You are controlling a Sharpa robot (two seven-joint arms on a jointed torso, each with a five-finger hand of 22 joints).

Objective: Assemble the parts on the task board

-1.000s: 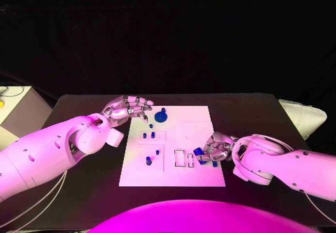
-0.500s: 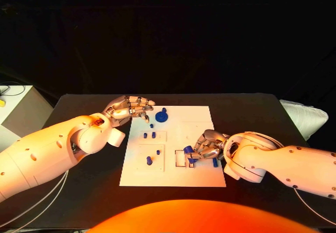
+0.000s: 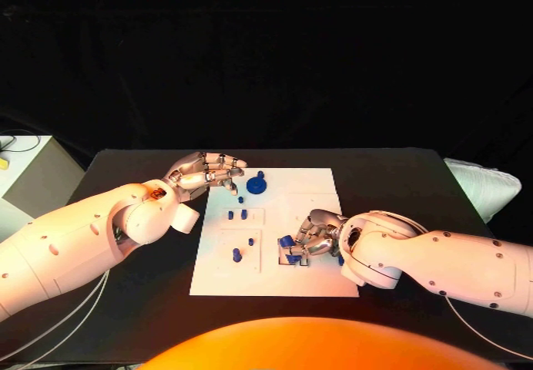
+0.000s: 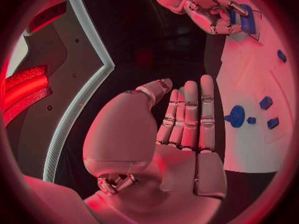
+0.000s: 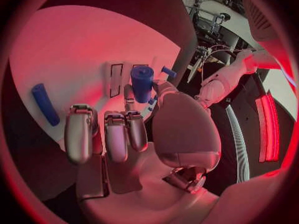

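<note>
The white task board point(image 3: 316, 193) lies mid-table. My right hand point(image 3: 314, 235) is low over its lower middle and pinches a blue cylinder part point(image 3: 286, 245) point(image 5: 142, 82) between thumb and finger, right above the two narrow slots point(image 5: 116, 79). A blue rod point(image 5: 45, 103) point(image 3: 340, 260) lies loose on the board beside that hand. My left hand point(image 3: 206, 171) point(image 4: 181, 129) hovers at the board's far left corner and holds nothing, its fingers side by side. Next to it sits a round blue part point(image 3: 256, 185) point(image 4: 236, 116). Several small blue pegs point(image 3: 236, 215) stand on the board's left half.
A white box point(image 3: 22, 173) stands off the table's left side. A pale padded object point(image 3: 483, 185) lies past the right edge. Bare black table point(image 3: 400, 177) surrounds the board.
My right hand has carried the blue cylinder part leftward across the board, from near the right edge to the slots. The left hand has stayed put.
</note>
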